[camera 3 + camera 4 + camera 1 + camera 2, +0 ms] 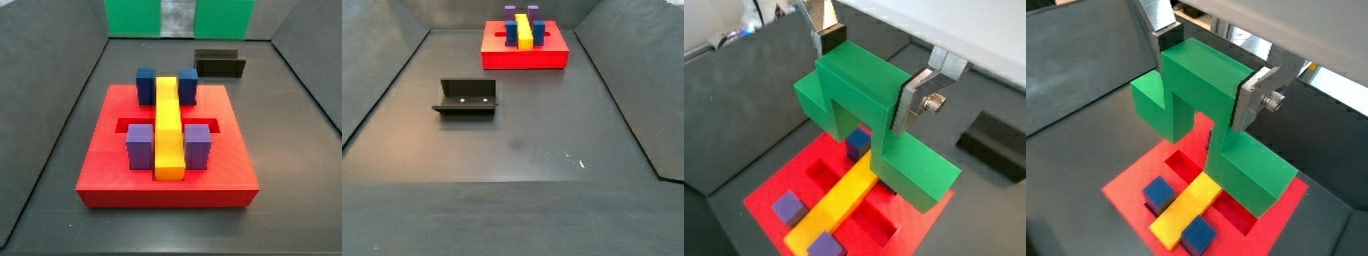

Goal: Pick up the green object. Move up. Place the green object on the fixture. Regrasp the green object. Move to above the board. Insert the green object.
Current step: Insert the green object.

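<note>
The gripper point(871, 78) hangs high over the board point(922, 225), its silver fingers point(927, 82) clamped on the raised middle of the green object point(885, 125), whose two feet point down toward the red slab. Below it sit the yellow bar point(834, 208) and the blue blocks point(1160, 191). My worry is alignment: if the feet drop slightly off their cut-outs, they may catch the yellow bar or a recess edge and twist in the pads. The fixture point(466, 98) stands empty, well apart from the gripper.
</note>
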